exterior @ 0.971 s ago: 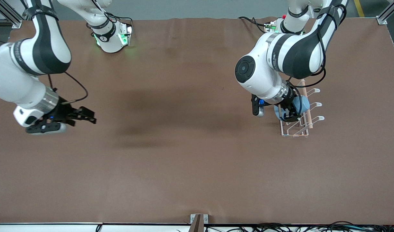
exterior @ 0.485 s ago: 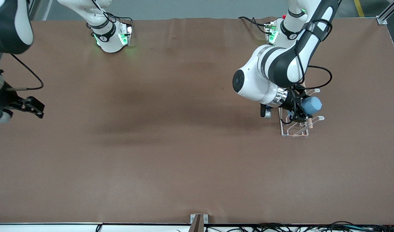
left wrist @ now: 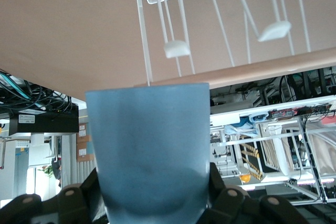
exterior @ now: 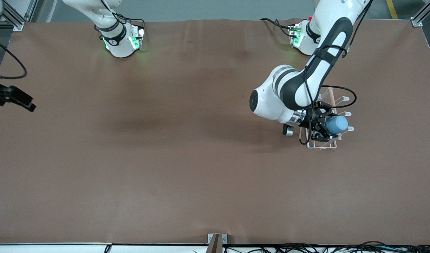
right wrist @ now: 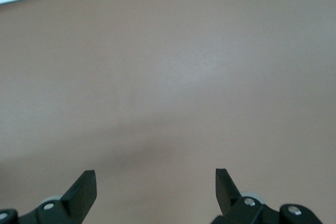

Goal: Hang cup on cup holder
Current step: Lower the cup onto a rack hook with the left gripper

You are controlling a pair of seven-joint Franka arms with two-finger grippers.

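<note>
My left gripper (exterior: pixel 324 127) is shut on the light-blue cup (exterior: pixel 336 124) and holds it on its side over the white wire cup holder (exterior: pixel 315 144), which stands toward the left arm's end of the table. In the left wrist view the cup (left wrist: pixel 152 150) fills the space between the fingers, with the holder's prongs (left wrist: pixel 177 49) and wooden rod (left wrist: pixel 273 66) just past its end. My right gripper (exterior: pixel 20 100) is open and empty, up at the edge of the front view by the right arm's end; its fingertips (right wrist: pixel 84 187) show over bare table.
The brown table top (exterior: pixel 187 158) stretches wide between the two arms. A small bracket (exterior: pixel 216 240) sits at the table edge nearest the front camera, with cables along that edge.
The left gripper turned the cup and carried it across the holder, then lowered toward the prongs nearest the front camera. The right arm pulled away toward its end of the table.
</note>
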